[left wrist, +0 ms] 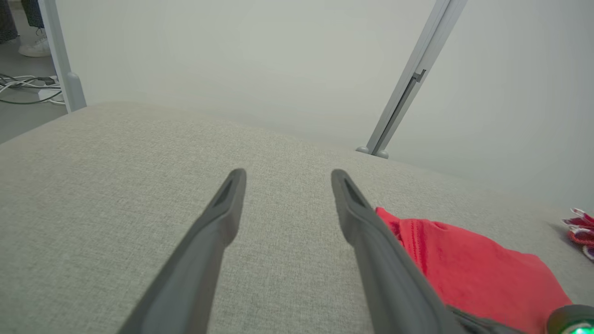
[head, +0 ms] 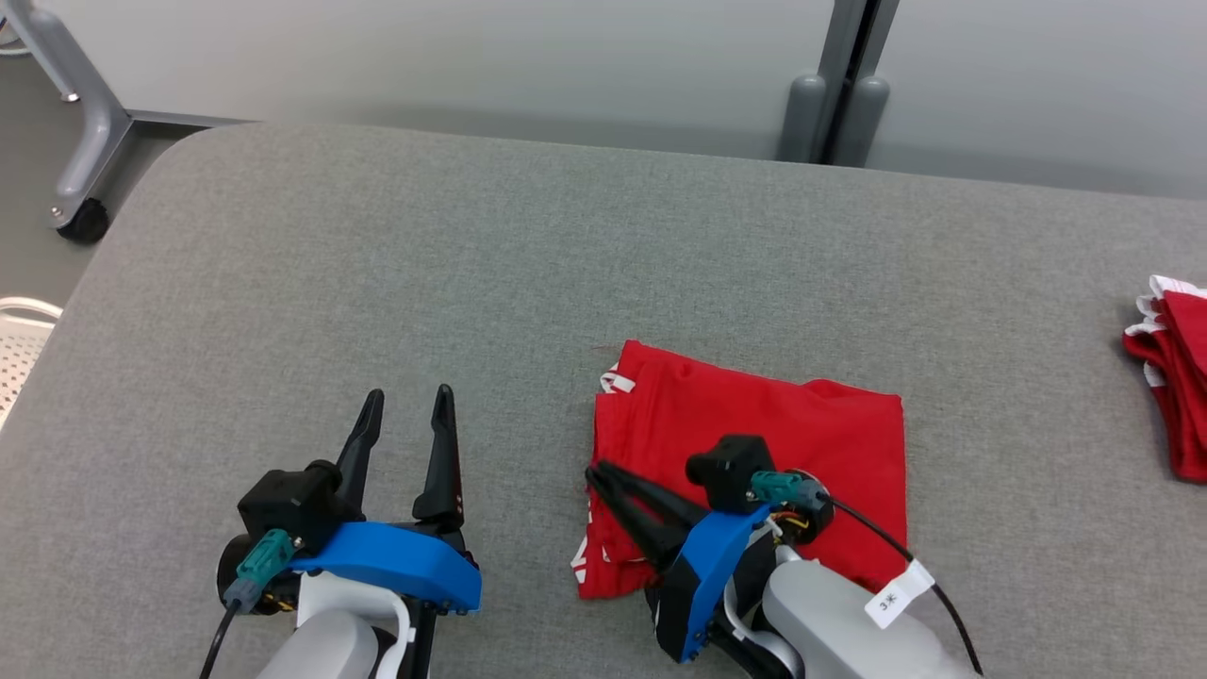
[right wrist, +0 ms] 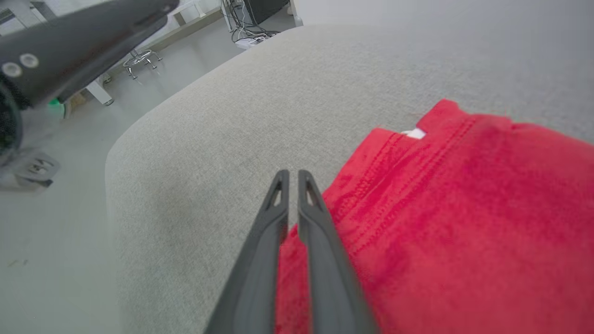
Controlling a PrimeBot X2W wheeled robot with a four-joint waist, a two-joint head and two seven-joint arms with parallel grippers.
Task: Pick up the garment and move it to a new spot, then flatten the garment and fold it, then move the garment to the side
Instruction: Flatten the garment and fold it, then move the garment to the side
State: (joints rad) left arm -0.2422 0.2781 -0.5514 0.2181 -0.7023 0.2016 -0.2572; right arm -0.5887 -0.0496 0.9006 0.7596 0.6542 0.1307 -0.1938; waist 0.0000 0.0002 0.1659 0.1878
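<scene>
The garment (head: 754, 424) is a red cloth with white trim, folded into a rough square on the grey table (head: 471, 283), right of centre. My right gripper (head: 591, 469) lies low across its left edge, fingers pointing up-left. In the right wrist view that gripper (right wrist: 288, 172) is shut, with red cloth of the garment (right wrist: 464, 208) showing between the fingers below the tips. My left gripper (head: 410, 392) stands open over bare table to the garment's left. The left wrist view shows the left gripper (left wrist: 287, 172) with its fingers spread and empty, the garment (left wrist: 464, 269) to their right.
More red and white cloth (head: 1174, 377) lies at the table's right edge. A white basket (head: 19, 349) sits off the table's left side, and a grey frame leg on a caster (head: 85, 141) stands beyond the far left corner. A wall panel runs behind the table.
</scene>
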